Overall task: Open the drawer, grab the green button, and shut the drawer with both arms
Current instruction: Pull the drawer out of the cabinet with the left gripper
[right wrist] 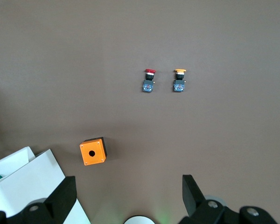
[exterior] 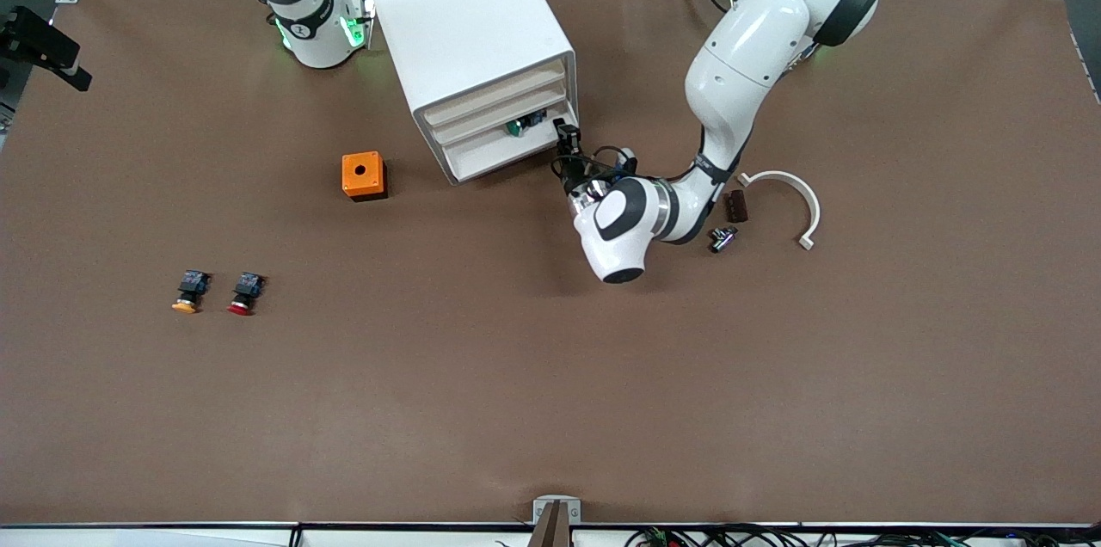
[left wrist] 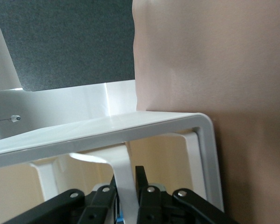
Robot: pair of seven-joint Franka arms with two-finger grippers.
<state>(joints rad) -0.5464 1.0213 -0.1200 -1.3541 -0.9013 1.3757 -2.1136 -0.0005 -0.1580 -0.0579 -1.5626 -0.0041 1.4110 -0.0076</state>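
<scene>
The white cabinet [exterior: 469, 22] stands at the back of the table, its drawers facing the front camera. The green button [exterior: 516, 127] lies in one of the lower drawers [exterior: 482, 134], showing above that drawer's pale front. My left gripper [exterior: 565, 138] is at that drawer's end toward the left arm. In the left wrist view my left gripper [left wrist: 126, 181] is shut on a thin white strip of the drawer [left wrist: 123, 163]. My right gripper [right wrist: 128, 196] hangs open and empty well away from the cabinet [right wrist: 28, 179] at the right arm's end, where the arm waits.
An orange box with a hole [exterior: 363, 175] sits beside the cabinet. An orange-capped button [exterior: 187, 292] and a red-capped button [exterior: 244, 294] lie nearer the front camera. A white curved piece [exterior: 802, 187], a dark block [exterior: 735, 205] and a small metal part [exterior: 722, 238] lie by the left arm.
</scene>
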